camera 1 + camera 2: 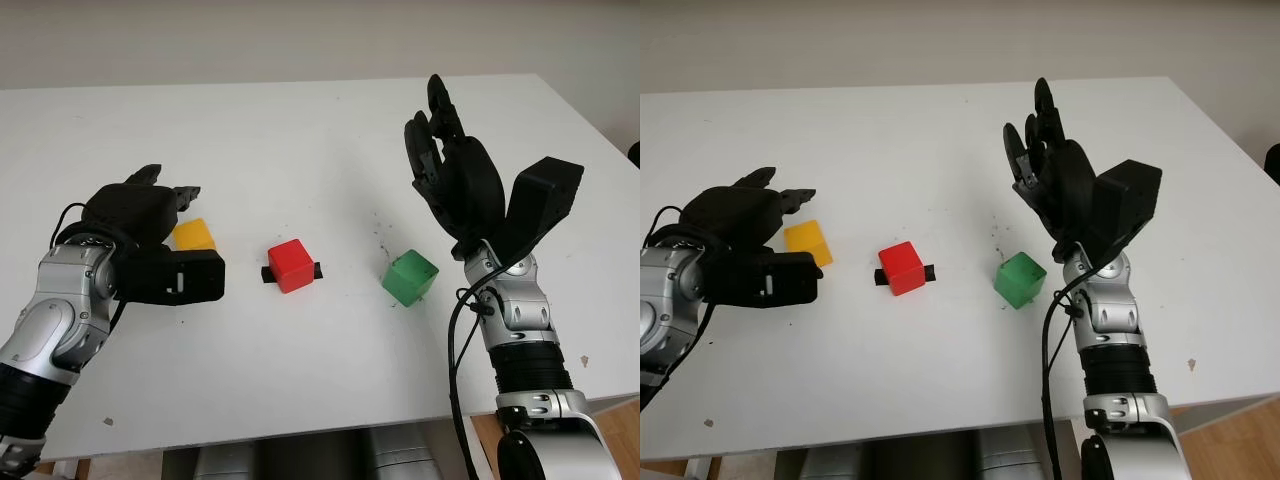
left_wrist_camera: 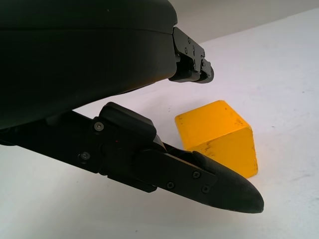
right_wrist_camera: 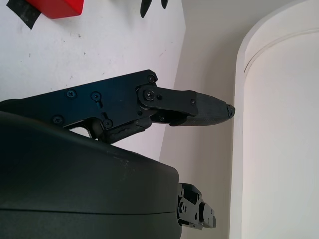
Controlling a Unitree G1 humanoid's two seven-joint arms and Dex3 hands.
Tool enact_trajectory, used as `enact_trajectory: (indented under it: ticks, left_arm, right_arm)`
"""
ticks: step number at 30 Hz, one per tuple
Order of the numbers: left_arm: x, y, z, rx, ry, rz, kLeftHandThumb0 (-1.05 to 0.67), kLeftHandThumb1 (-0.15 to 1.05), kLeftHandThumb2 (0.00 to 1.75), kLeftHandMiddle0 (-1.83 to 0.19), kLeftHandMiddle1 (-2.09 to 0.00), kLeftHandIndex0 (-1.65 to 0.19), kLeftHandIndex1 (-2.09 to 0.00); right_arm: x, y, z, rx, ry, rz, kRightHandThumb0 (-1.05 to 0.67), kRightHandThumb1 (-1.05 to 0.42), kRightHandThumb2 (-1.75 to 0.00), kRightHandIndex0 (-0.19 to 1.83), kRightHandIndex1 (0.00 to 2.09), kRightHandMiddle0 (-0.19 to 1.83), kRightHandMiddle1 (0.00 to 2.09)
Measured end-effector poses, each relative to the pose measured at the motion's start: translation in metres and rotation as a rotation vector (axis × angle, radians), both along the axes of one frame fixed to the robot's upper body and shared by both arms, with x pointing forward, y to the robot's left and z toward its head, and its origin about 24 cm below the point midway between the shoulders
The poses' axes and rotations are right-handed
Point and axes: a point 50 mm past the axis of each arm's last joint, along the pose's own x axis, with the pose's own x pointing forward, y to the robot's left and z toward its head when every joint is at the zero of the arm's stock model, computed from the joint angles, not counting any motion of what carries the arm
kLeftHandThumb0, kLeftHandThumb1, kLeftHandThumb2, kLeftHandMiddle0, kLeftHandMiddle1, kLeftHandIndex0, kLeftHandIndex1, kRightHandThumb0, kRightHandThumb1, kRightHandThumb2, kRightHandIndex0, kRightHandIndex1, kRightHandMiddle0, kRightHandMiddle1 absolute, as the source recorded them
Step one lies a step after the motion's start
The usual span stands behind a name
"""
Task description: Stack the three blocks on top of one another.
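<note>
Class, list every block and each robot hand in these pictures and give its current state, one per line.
Yellow block: on table, unstacked, ungrasped.
Red block: on table over black tape, unstacked.
Green block: on table, unstacked.
Left robot hand: open, beside yellow block.
Right robot hand: open, raised behind green block.

Yellow block [image 1: 194,235], red block [image 1: 291,265], green block [image 1: 410,277] (unstacked) lie apart.

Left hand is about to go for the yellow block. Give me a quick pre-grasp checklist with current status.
1. Left hand at the yellow block, holding nothing: ok.
2. Fingers bracket the block: cannot tell.
3. Yellow block flat on the table: ok.
4. Red block sits apart from yellow, on a black tape mark: ok.
5. Right hand raised, open, beyond the green block: ok.
6. Nothing stacked yet: ok.
</note>
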Motion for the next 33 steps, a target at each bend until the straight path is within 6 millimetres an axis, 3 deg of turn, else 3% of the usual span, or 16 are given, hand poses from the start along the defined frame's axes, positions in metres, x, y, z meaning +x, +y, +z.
enact_trajectory:
  ticks: [17,27,29,32,33]
  left_arm:
    - [0.001,0.0,-0.012,-0.008,0.007,0.032,-0.91,1.05,0.07,-0.09,-0.06,-0.22,-0.13]
    - [0.004,-0.001,-0.019,-0.002,-0.03,0.025,-0.71,1.05,0.09,-0.2,-0.08,-0.34,-0.17]
    - [0.005,0.0,-0.021,0.005,-0.033,0.023,-0.65,1.05,0.1,-0.23,-0.08,-0.47,-0.25]
    - [0.006,0.001,-0.024,0.016,-0.047,0.014,-0.59,1.05,0.08,-0.29,-0.06,-0.29,-1.03]
    - [0.006,0.001,-0.024,0.018,-0.051,0.012,-0.57,1.05,0.08,-0.3,-0.06,-0.28,-1.15]
  right_arm:
    - [0.0,0.0,0.0,0.0,0.0,-0.005,-0.61,-1.05,-0.5,-0.19,0.0,-0.19,0.0]
    - [0.0,-0.001,0.0,0.002,0.0,-0.006,-0.6,-1.05,-0.5,-0.19,0.0,-0.19,0.0]
    - [0.0,-0.001,0.0,0.002,-0.001,-0.004,-0.61,-1.05,-0.49,-0.19,0.0,-0.19,0.0]
    - [0.0,-0.001,0.0,0.005,-0.001,-0.002,-0.61,-1.05,-0.48,-0.19,0.0,-0.19,0.0]
    - [0.0,-0.001,0.0,0.007,-0.001,-0.002,-0.6,-1.05,-0.48,-0.19,0.0,-0.19,0.0]
